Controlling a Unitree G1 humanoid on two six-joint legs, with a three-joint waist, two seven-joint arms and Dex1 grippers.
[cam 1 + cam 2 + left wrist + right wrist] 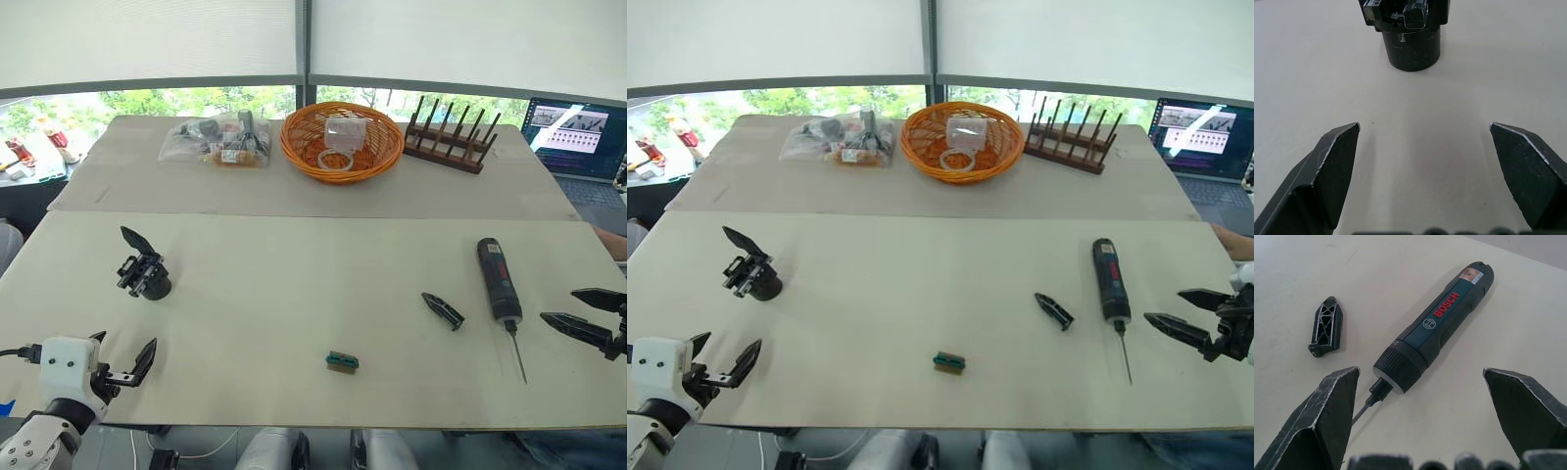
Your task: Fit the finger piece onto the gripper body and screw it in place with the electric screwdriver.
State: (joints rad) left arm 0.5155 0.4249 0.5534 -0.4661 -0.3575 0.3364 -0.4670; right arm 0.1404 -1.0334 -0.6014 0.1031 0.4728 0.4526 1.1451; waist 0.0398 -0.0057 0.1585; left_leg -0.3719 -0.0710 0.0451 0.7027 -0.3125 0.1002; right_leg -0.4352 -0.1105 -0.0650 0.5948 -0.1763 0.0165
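electric screwdriver (1437, 328) | lying flat, just ahead of open right pincer (1420, 377)

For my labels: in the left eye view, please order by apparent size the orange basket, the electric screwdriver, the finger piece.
1. orange basket
2. electric screwdriver
3. finger piece

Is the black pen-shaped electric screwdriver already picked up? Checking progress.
No, the black pen-shaped electric screwdriver lies flat on the white table, ahead of the open right end effector.
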